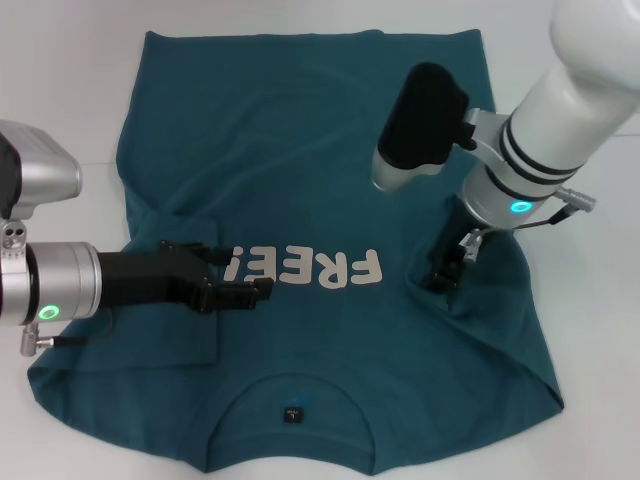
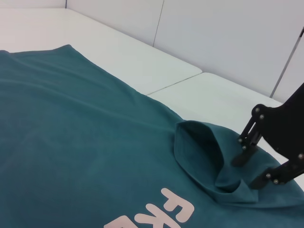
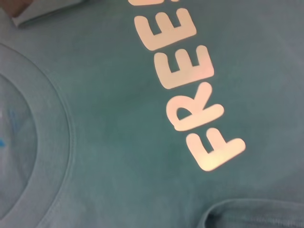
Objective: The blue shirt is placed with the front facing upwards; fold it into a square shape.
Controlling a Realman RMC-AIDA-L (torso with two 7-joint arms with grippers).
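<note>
**Both hands on the shirt, at the two sleeves**

The shirt (image 1: 300, 180) lies flat on the white table (image 1: 60, 80), front side up, with the collar (image 1: 290, 395) near the robot and the hem at the far side. The white lettering (image 1: 305, 268) is across the chest.

The left hand (image 1: 232, 283) lies low over the left part of the chest, just beside the lettering. Its fingers (image 1: 245, 292) are spread, and a fold of the left sleeve is under them; I cannot tell if they grip it.

The right hand (image 1: 447, 268) points down at the right sleeve. In the left wrist view this hand (image 2: 254, 166) pinches the raised fold (image 2: 199, 152) of cloth between its fingers (image 2: 244, 152).

A seam (image 2: 175, 83) in the table runs behind the shirt.
</note>
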